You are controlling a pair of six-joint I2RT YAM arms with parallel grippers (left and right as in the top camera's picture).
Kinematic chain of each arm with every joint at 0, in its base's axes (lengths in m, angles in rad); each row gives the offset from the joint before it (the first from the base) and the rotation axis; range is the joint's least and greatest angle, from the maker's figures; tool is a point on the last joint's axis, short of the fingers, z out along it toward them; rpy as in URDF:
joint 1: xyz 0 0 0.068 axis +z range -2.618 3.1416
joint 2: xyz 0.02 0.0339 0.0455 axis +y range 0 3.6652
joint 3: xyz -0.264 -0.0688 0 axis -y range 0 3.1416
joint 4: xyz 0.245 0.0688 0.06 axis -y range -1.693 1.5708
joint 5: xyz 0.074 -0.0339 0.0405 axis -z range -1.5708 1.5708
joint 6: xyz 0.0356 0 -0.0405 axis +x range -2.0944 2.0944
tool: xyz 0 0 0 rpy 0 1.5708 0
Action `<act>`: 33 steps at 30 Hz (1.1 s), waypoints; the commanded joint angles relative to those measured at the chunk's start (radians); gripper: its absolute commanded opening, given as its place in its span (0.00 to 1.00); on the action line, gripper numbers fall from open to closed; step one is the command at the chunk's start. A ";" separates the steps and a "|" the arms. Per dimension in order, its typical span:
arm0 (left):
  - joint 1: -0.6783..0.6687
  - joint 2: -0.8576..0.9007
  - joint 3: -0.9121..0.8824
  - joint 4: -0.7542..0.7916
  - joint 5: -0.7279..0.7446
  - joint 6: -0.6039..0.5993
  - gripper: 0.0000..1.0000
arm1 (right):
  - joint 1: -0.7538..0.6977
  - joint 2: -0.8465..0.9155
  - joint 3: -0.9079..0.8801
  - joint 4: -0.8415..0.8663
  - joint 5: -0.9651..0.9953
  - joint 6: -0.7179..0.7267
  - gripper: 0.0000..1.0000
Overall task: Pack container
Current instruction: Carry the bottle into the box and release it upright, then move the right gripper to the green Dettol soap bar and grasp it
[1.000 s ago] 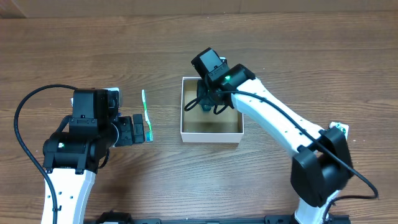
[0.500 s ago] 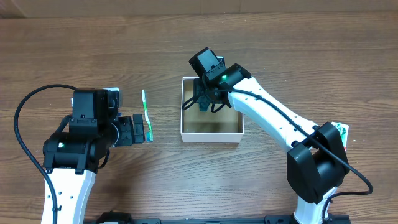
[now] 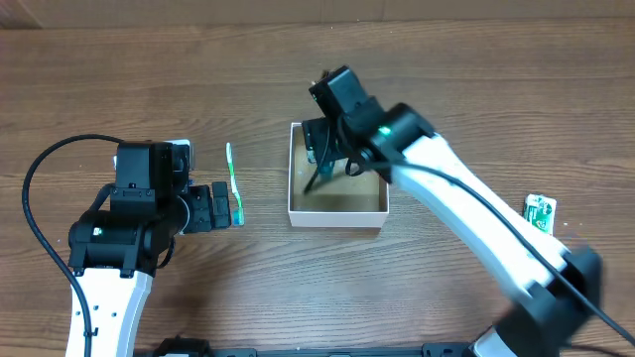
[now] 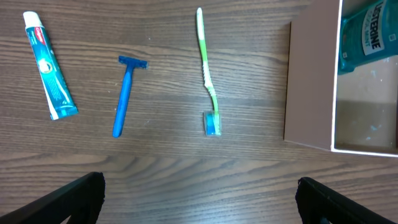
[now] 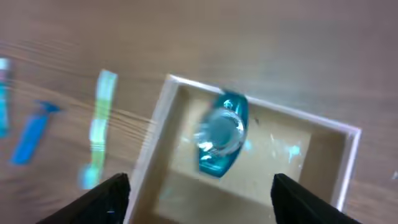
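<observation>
Underneath everything lies one wooden counter, and two arms work over it. The right arm reaches from the near right across the container, and the left arm sits well off to the container's left.

One container lies at mid-counter, a shallow square box with white walls and a brown floor. The right tool hangs above it, released, its fingers spread wide with nothing between them. That wrist view is blurred. The left tool is likewise released, its fingers wide apart above bare counter, left of the container.

One blue-green bottle is inside the container, in its far left corner. Its label reads "LISTERINE". It stands upright.

Three things lie in a row on the counter to the container's left, apart from one another. One green toothbrush is nearest the container and roughly parallel to its left wall. One blue razor comes next. One white and teal tube with a white cap is farthest out, and its print is too small to read.

One small green and white packet lies well to the container's right, its writing illegible.
</observation>
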 commanded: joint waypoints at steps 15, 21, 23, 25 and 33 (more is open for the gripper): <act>0.005 0.000 0.025 0.007 0.004 0.010 1.00 | -1.037 -0.297 -0.155 -0.300 -0.008 0.148 1.00; 0.005 0.000 0.025 0.007 0.004 0.009 1.00 | -1.152 -0.062 -0.383 -0.208 -0.050 -0.006 1.00; 0.005 0.000 0.025 0.006 0.004 0.009 1.00 | -1.155 0.020 -0.400 -0.189 -0.051 -0.035 1.00; 0.005 0.000 0.025 0.007 0.004 0.009 1.00 | -1.155 0.101 -0.400 -0.165 -0.050 -0.045 1.00; 0.005 0.000 0.025 -0.004 0.004 0.009 1.00 | -1.156 0.156 -0.401 -0.076 -0.060 -0.099 1.00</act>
